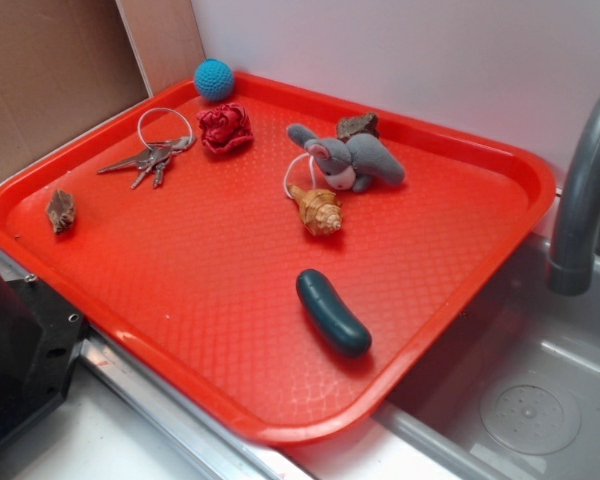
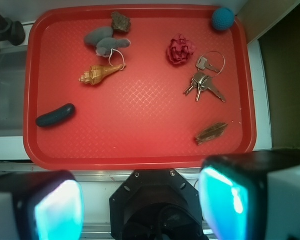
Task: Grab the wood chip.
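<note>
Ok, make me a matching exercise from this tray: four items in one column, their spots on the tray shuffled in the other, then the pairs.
Items, places as the wrist view shows them:
1. wood chip
2. blue ball
3. seashell
4. dark green pickle-shaped piece

Places:
A. top right corner of the tray
B. near the left rim, lying alone
C. lower right, below the keys
D. just below the grey stuffed toy

Pairs: 1-C, 2-A, 3-D, 4-B

One wood chip [image 2: 211, 133], seashell [image 2: 101, 73], ball [image 2: 223, 19], pickle [image 2: 55, 115]; four keys [image 2: 204, 84].
</note>
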`<state>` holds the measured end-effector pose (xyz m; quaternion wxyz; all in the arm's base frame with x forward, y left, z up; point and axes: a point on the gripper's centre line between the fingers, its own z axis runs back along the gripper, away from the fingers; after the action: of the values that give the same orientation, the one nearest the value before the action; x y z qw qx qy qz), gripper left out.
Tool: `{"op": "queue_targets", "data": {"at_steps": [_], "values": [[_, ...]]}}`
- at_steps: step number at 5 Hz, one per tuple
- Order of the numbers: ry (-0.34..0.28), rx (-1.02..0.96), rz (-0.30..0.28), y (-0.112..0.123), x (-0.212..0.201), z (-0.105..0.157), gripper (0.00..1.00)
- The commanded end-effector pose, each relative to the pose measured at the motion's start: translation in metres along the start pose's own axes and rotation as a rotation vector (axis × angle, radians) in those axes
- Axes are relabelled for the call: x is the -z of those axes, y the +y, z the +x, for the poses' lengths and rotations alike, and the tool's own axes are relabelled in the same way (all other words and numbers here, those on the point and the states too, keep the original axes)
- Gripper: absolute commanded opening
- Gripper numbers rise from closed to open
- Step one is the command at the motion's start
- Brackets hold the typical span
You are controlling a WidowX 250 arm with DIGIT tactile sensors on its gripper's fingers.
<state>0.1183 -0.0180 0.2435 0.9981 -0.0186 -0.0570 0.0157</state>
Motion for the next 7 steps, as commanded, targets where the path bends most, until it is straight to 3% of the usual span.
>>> {"op": "queue_targets", "data": {"at_steps": [1,2,3,4,5,7], "values": [[0.0,0.0,0.0,0.0,0.0,0.0,1.0],[0.063,-0.243,0.08,0.051,0.049,0.013,1.0],[0.105,-0.452,0.095,0.101,0.085,0.014,1.0],[0.072,-0.676,0.122,0.128,0.116,0.014,1.0],[0.064,-0.779,0.145,0.136,0.14,0.005,1.0],[0.1,-0.795,0.118,0.133,0.189,-0.005,1.0]]}}
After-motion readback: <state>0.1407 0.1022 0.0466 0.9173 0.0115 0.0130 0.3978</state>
